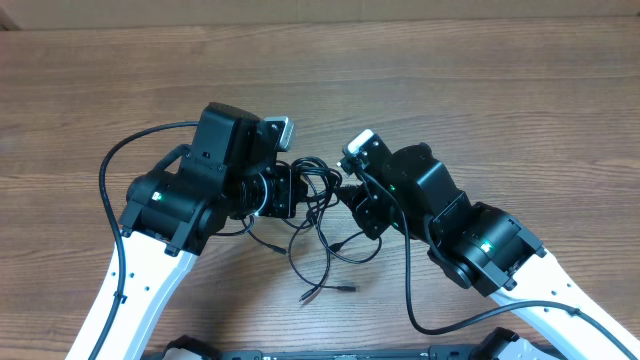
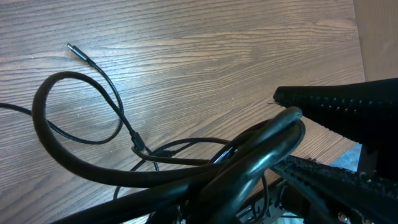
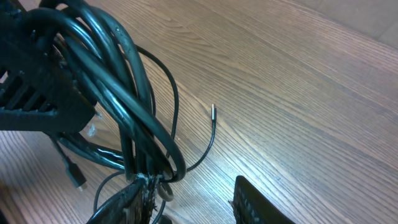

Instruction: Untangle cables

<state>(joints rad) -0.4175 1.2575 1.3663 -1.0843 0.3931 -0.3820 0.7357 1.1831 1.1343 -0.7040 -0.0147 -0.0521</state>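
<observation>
left fingers (image 2: 336,102) clenched on the cables (image 1: 318,195); right fingers (image 3: 261,202) parted, tangle just beside one of them, possibly touching. loose ends hang above the surface (image 1: 450,80).

In the overhead view, the tips of the left hand (image 1: 298,190) and right hand (image 1: 347,192) are buried in the cables (image 1: 318,190); the crossings there cannot be traced. In the left wrist view, the nearest cords are out of focus and run off the bottom edge. In the right wrist view, one finger (image 3: 255,200) is cut by the bottom edge, and the plug tip (image 3: 213,111) is too small to identify.
</observation>
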